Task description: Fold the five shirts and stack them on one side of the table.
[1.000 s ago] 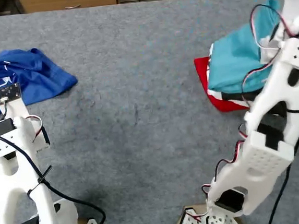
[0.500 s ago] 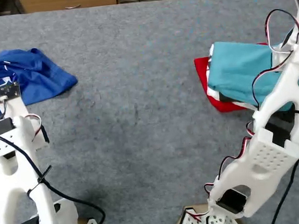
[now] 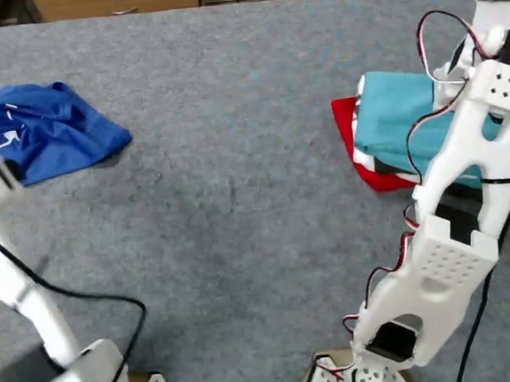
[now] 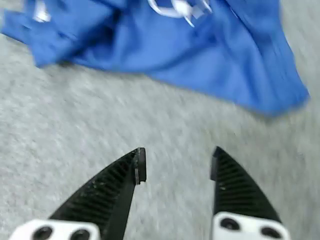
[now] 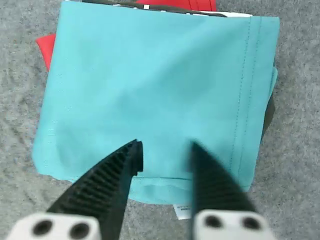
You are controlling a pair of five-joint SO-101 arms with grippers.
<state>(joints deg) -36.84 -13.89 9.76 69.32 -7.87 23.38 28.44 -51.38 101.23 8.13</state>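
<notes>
1. At the lower left of the high view, the left arm (image 3: 13, 284) is seen raised and swung left from where it stood a second ago. The left gripper (image 4: 178, 162) is held wide and empty over bare counter (image 3: 238, 201), just short of the blue shirt's hem.
2. At the lower right, the right arm (image 3: 455, 227) is now raised off the pile. The right gripper (image 5: 166, 150) is parted and holds nothing, hovering above the teal shirt (image 5: 150, 85).
3. The teal shirt, which was bunched and lifted a second ago, is now laid flat and folded on top of the stack at the right of the frame. A red shirt (image 3: 346, 129) and a dark-and-white layer show beneath it. That placement is judged finished.
4. The blue shirt (image 3: 44, 129) is left crumpled at the upper left, well apart from the stack. It is judged to be the piece still to be folded. The number of shirts in the stack cannot be told.
</notes>
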